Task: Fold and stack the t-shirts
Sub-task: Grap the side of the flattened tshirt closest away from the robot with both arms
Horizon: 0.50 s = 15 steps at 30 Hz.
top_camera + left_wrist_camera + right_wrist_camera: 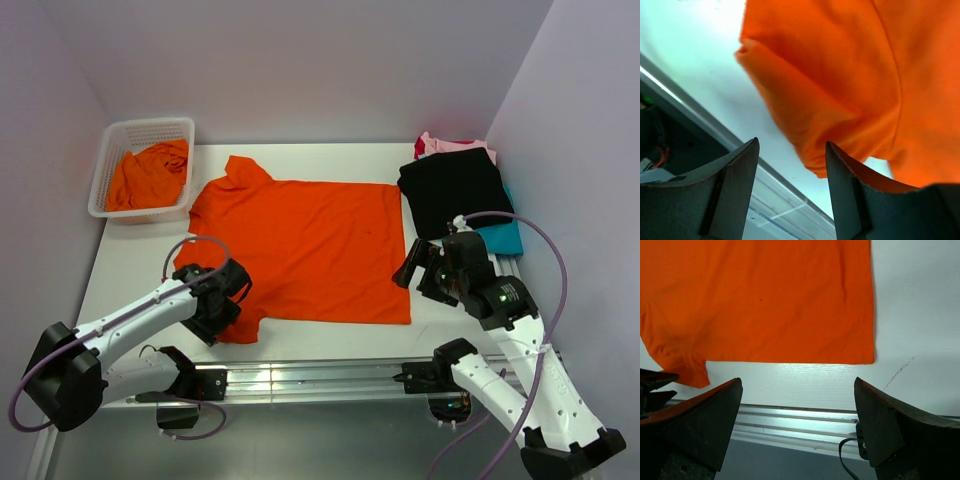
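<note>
An orange t-shirt [305, 245] lies spread flat in the middle of the white table. My left gripper [222, 306] is open just above its near left sleeve; that sleeve [805, 115] shows between and beyond the fingers in the left wrist view. My right gripper [418, 272] is open and empty beside the shirt's near right corner [860, 347]. Folded shirts are stacked at the right: black [455, 195] on top, teal [500, 238] and pink [450, 145] edges below. More orange shirts [150, 175] lie crumpled in the basket.
A white mesh basket [104, 177] stands at the back left corner. An aluminium rail [320, 378] runs along the table's near edge, also in the right wrist view [800, 422]. Walls close in on the left, back and right.
</note>
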Each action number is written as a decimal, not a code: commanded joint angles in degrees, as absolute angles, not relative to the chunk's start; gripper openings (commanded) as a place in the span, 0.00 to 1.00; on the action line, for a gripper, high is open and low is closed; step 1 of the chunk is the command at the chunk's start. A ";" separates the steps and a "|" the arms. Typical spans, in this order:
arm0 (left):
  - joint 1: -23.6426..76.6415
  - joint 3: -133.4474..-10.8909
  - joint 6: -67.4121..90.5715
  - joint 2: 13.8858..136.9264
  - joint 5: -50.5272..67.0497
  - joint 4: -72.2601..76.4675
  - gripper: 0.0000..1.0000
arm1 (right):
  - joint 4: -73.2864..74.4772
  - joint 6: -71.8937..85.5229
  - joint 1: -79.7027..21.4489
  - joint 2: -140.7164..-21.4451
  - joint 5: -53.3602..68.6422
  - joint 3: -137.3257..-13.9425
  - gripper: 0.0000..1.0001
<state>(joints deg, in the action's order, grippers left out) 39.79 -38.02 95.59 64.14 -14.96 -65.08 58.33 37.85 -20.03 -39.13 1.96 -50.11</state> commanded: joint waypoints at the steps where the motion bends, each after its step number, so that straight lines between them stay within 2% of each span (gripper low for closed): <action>1: 40.08 -38.50 95.01 65.82 -16.00 -60.75 0.63 | 57.66 36.39 -19.78 -40.25 1.05 -51.15 0.99; 7: 39.81 -36.21 93.78 69.87 -13.01 -57.66 0.61 | 57.22 35.33 -19.78 -42.54 0.35 -52.12 0.99; 10: 39.81 -34.81 93.87 70.84 -10.56 -56.87 0.56 | 56.78 34.98 -19.78 -43.94 0.18 -51.95 0.99; 13: 39.81 -31.56 93.87 70.49 -7.75 -54.50 0.46 | 56.69 34.54 -19.78 -44.73 0.09 -51.33 0.99; 14: 39.81 -30.42 94.04 70.05 -7.47 -53.97 0.35 | 56.86 34.45 -19.78 -45.00 0.09 -50.81 0.99; 15: 39.81 -30.24 93.96 69.87 -7.30 -53.62 0.31 | 57.21 34.54 -19.78 -45.52 0.09 -50.54 0.99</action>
